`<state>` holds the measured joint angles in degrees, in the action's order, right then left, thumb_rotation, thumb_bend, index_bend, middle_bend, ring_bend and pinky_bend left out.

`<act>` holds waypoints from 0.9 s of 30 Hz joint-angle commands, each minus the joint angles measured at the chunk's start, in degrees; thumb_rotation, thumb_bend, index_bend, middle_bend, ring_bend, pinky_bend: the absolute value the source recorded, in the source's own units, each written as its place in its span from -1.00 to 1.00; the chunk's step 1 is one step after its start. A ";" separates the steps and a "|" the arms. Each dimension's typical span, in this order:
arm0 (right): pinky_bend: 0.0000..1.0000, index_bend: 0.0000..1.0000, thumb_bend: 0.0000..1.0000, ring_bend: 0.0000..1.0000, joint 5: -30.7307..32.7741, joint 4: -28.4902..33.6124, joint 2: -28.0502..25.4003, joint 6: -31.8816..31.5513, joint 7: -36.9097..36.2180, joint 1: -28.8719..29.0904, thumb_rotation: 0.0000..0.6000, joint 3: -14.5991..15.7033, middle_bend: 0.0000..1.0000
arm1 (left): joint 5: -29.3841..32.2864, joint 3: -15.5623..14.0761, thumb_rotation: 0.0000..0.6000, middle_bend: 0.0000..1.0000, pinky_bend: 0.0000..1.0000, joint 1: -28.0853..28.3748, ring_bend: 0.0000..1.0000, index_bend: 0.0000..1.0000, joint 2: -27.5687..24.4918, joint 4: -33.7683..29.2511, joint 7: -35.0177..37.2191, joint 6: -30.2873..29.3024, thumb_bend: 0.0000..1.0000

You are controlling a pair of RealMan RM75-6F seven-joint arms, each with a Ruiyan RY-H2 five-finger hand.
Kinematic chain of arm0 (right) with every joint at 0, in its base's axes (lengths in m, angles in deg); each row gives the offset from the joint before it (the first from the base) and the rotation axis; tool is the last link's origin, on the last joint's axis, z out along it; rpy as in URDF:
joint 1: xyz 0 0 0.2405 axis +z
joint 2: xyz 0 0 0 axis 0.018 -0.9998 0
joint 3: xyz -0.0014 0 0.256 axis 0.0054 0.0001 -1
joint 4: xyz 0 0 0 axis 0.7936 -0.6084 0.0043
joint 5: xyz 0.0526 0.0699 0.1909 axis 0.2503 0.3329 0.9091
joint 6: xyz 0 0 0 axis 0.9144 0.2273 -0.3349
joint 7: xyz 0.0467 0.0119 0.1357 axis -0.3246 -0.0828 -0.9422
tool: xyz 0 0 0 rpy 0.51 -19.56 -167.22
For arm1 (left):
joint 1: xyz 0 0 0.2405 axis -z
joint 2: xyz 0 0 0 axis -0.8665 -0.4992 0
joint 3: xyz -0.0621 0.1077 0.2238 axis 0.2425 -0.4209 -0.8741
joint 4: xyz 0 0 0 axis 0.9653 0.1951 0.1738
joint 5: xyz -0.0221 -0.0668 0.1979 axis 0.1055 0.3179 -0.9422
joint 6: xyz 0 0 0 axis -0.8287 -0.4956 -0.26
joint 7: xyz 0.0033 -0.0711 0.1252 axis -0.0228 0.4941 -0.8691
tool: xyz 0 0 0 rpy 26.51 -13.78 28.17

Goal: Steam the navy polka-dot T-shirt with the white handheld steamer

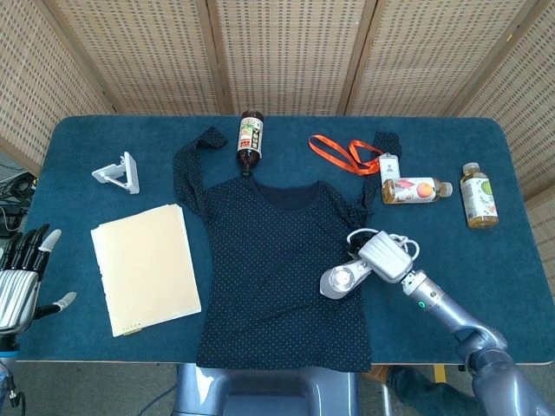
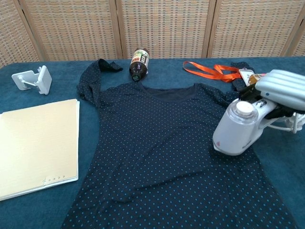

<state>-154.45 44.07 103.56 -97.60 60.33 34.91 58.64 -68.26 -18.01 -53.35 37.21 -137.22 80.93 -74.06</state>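
The navy polka-dot T-shirt (image 1: pixel 277 260) (image 2: pixel 157 157) lies flat in the middle of the blue table, neck toward the far side. My right hand (image 1: pixel 386 257) (image 2: pixel 283 93) grips the white handheld steamer (image 1: pixel 342 280) (image 2: pixel 237 128), whose head rests over the shirt's right side near the sleeve. The steamer's white cord loops behind the hand. My left hand (image 1: pixel 19 277) hangs off the table's left edge, fingers apart and holding nothing; only the head view shows it.
A cream folder (image 1: pixel 146 267) (image 2: pixel 35 145) lies left of the shirt, a white stand (image 1: pixel 119 172) (image 2: pixel 33 79) behind it. A dark bottle (image 1: pixel 251 137) (image 2: pixel 139 63) touches the collar. An orange lanyard (image 1: pixel 347 152) and two drink bottles (image 1: pixel 416 189) (image 1: pixel 479 195) lie at the right.
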 commanded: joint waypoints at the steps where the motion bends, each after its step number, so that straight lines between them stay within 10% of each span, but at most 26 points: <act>1: 0.96 0.30 1.00 0.43 1.96 0.25 -2.25 -0.16 -0.91 0.14 1.00 -1.88 0.18 | -0.02 0.00 1.00 -1.00 -1.00 -0.04 -1.00 -1.00 -0.07 0.07 0.18 -0.05 -1.00; 20: 0.92 0.27 0.97 0.38 11.93 -3.53 -2.14 19.42 3.77 -2.65 1.00 -7.70 0.10 | -2.64 -0.87 1.00 -1.00 -1.00 -0.48 -1.00 -1.00 -0.59 -0.73 0.60 -1.40 -1.00; 24: 0.52 -0.04 0.31 0.10 13.17 -4.36 -0.50 21.81 5.67 -2.35 1.00 -8.70 -0.16 | -2.51 -0.86 1.00 -1.00 -1.00 -0.60 -1.00 -1.00 -0.84 -0.58 1.27 -1.46 -1.00; 27: -0.18 -0.60 -0.34 -0.36 13.72 -5.55 0.50 21.77 7.72 -2.41 1.00 -9.26 -0.62 | -2.05 -0.69 1.00 -1.00 -1.00 -0.82 -1.00 -1.00 -1.13 -0.26 2.29 -1.64 -1.00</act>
<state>-141.20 39.20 103.41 -75.94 67.18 32.48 49.84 -70.48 -18.78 -54.08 36.21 -137.61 82.93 -75.61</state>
